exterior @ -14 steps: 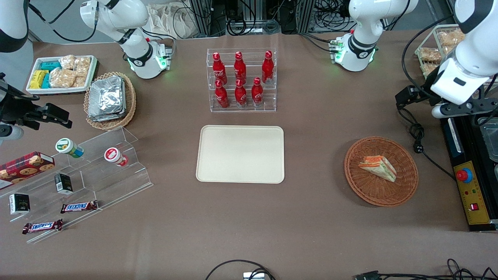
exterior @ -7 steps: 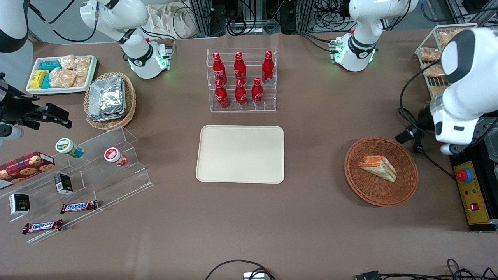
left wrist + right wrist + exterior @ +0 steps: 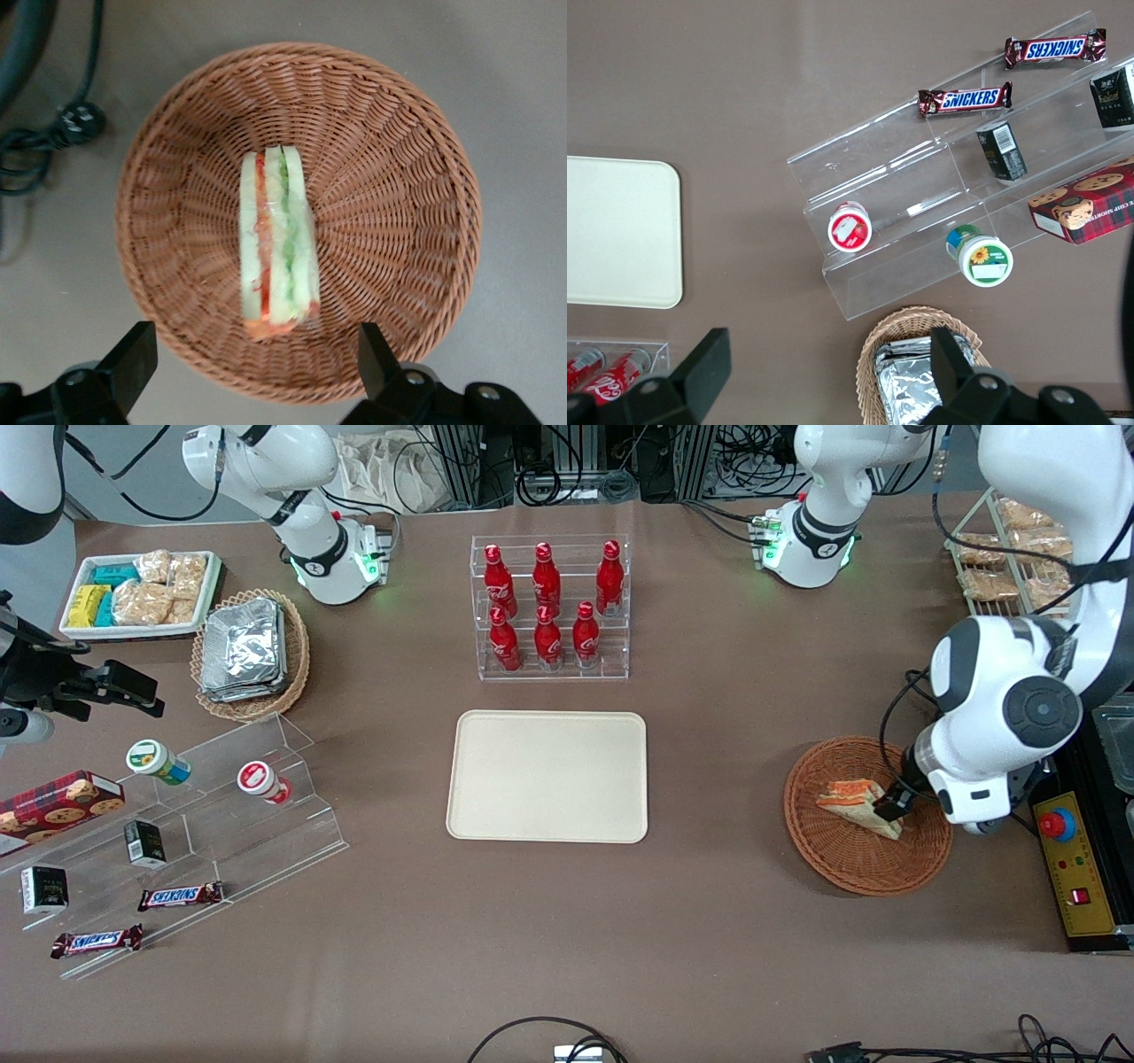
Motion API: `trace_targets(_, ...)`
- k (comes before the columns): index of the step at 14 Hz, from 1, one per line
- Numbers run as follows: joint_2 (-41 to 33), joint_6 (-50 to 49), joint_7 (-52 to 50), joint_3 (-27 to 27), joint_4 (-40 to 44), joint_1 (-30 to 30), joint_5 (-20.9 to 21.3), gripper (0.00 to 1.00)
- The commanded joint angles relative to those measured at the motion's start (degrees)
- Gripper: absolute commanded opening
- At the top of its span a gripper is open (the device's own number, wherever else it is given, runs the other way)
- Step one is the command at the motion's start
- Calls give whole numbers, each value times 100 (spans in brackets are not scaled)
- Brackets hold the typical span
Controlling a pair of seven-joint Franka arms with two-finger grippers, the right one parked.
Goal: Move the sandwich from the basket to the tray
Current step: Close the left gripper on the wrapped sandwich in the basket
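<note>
The sandwich (image 3: 849,797) is a pale triangular wedge with orange, green and white layers. It lies in the round orange-brown wicker basket (image 3: 842,861) toward the working arm's end of the table. My left gripper (image 3: 890,806) hangs above the basket, over the sandwich's wide end and partly covering it. In the left wrist view the sandwich (image 3: 277,243) lies in the basket (image 3: 399,159), and the gripper (image 3: 252,363) is open and empty, with its fingers (image 3: 133,356) spread wider than the sandwich. The cream-beige tray (image 3: 547,775) lies flat mid-table, with nothing on it; it also shows in the right wrist view (image 3: 620,230).
A clear rack of red bottles (image 3: 549,607) stands farther from the front camera than the tray. A wire basket of bagged snacks (image 3: 1010,558) and a control box (image 3: 1067,859) sit beside the basket. A black cable (image 3: 948,735) runs near its rim. Snack shelves (image 3: 177,841) lie toward the parked arm's end.
My left arm has swung down and in from the table's edge to above the basket. The gripper now covers part of the sandwich. The sandwich, basket and tray have not moved.
</note>
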Motion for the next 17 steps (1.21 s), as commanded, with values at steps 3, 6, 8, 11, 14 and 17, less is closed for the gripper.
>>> trace_targets(3, -105, 920, -397, 56, -748, -21, 100, 100)
trace_targets(6, -44, 1588, -406, 178, -1162, -12, 100, 100)
trace_targets(8, 140, 1809, -406, 223, -1181, -21, 100, 100)
trace_targets(11, 229, 1933, -432, 232, -1172, -12, 100, 77)
trace_targets(14, 326, 1977, -433, 232, -1119, -21, 100, 11)
trace_targets(17, 317, 1985, -424, 232, -1119, -21, 100, 0)
